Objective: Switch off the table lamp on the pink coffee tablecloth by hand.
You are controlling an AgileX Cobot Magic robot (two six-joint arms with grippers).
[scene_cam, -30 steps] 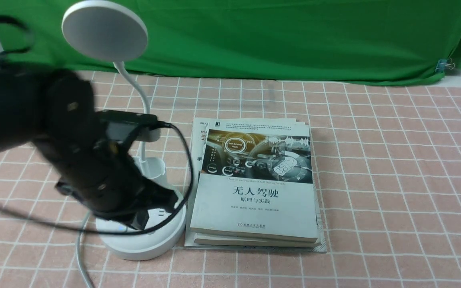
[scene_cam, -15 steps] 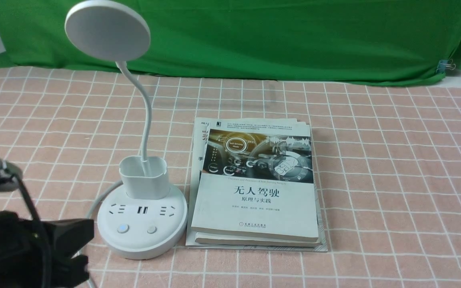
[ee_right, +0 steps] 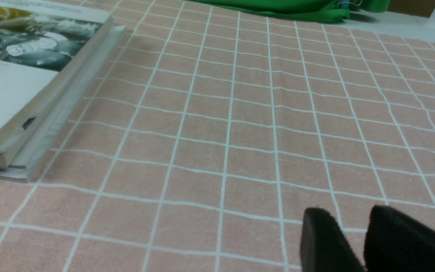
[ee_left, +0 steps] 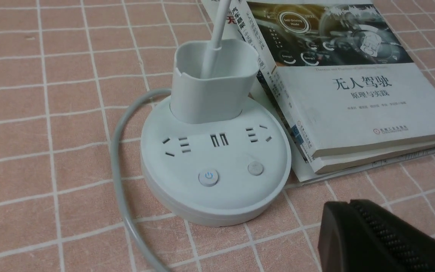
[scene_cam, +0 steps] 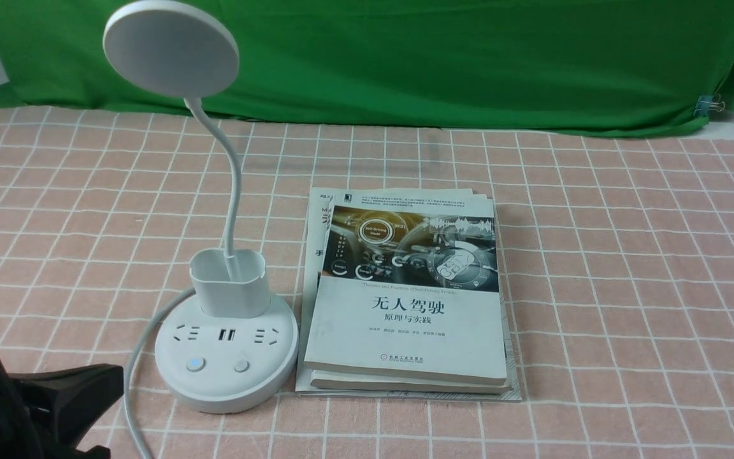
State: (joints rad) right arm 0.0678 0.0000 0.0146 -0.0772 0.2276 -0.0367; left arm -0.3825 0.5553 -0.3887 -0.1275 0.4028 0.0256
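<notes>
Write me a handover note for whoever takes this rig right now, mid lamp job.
Left claw: clear of the lamp, low at the near-left; shut.
Right claw: slightly open, empty, over cloth.
Lamp: upright on the cloth, beside the books.
Done: a second ago the left claw was down on the base by the buttons; it has since pulled back.
Left: confirm the lamp is off. Head shows no clear glow; power button looks blue.
</notes>
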